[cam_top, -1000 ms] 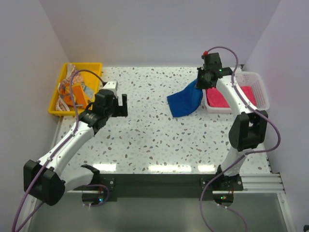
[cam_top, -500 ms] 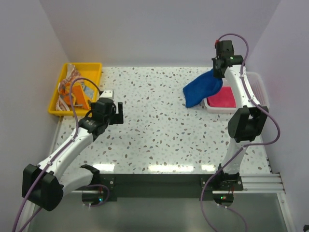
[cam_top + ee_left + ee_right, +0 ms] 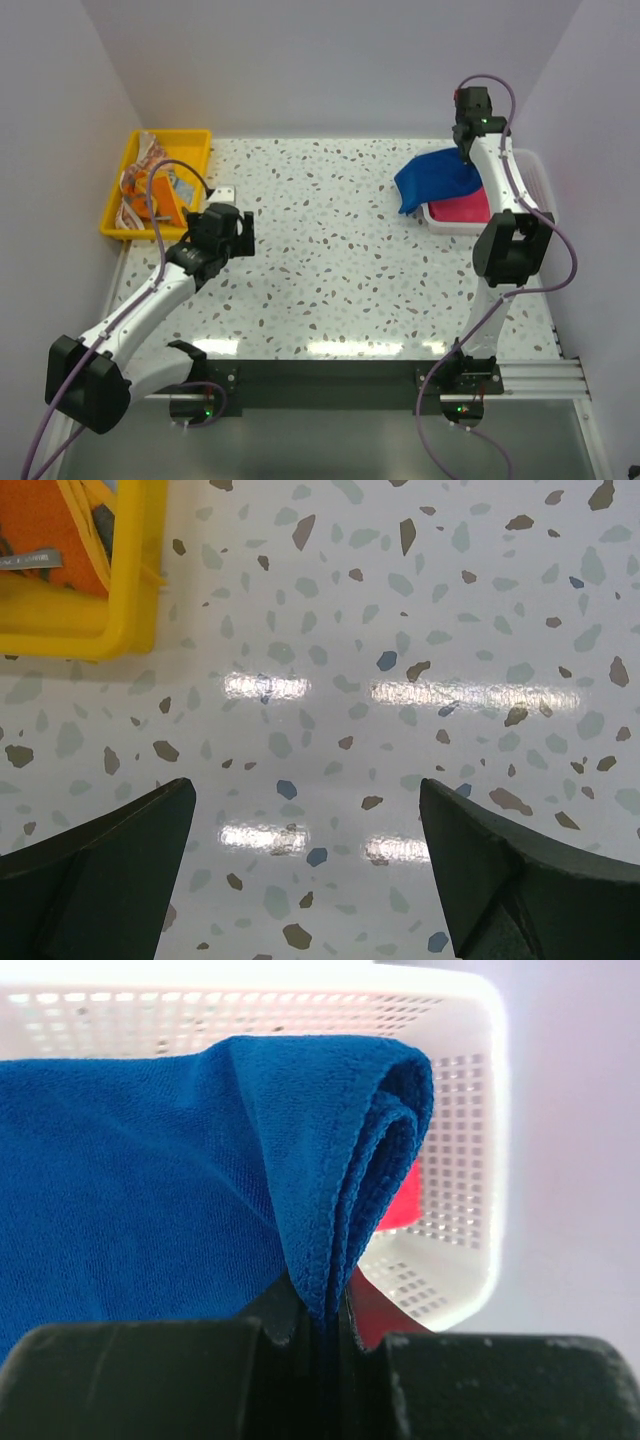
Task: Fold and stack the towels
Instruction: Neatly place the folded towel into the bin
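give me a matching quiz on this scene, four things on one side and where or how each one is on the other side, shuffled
Things:
1. blue towel
2. pink towel
3. orange towels
4. left gripper

Places or states:
a. open over the table
b. inside the white basket
c. in the yellow tray
d. clamped in the right gripper

Pairs: 1-d, 2-b, 3-c, 4-a
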